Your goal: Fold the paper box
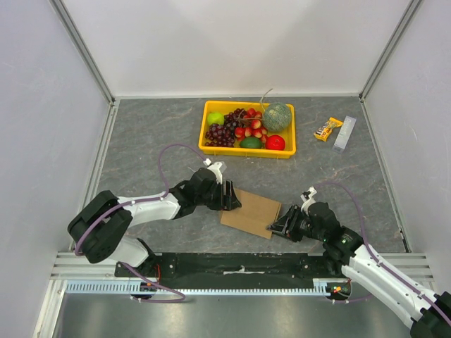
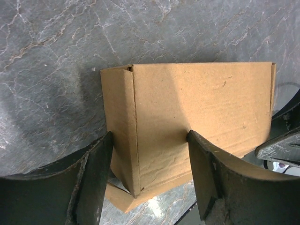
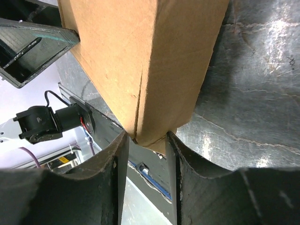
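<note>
- My left claw (image 2: 149,138) stands wide open astride the paper box (image 2: 201,103); I steady it.
- My right claw (image 3: 146,137) flanks its corner; whether it grips, I cannot tell. Best to squeeze evenly.

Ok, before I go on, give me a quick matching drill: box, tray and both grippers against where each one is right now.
1. paper box
2. yellow tray
3. left gripper
4. right gripper

A. far back, beyond the box
B. fingertips either side of the box's near right corner
C. lying between both grippers
D. fingers spread wide over the box's left end

Pairs: 1-C, 2-A, 3-D, 4-B
</note>
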Robot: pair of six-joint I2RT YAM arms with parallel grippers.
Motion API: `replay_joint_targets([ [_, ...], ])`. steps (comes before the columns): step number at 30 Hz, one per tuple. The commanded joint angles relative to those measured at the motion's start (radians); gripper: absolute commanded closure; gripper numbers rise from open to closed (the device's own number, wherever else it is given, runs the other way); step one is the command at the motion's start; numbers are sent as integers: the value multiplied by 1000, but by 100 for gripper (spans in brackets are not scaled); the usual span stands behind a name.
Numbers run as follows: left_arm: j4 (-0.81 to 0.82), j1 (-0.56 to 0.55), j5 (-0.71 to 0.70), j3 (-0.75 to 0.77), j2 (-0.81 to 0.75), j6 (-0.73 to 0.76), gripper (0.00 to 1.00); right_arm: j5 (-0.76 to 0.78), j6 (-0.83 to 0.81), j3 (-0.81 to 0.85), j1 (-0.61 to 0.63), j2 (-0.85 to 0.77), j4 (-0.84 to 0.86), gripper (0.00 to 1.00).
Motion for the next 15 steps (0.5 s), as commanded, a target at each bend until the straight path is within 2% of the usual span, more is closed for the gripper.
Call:
replay_joint_targets([
  [1,-23,-16,2,-32,30,6,30,-59,59,8,2,-11,-56,59],
  [8,-23,-16,-1,-39,30,4,30,-75,85,3,2,-25,-56,62],
  [15,-26,-17,-3,-38,26,6,30,-72,82,5,2,-25,-60,61],
])
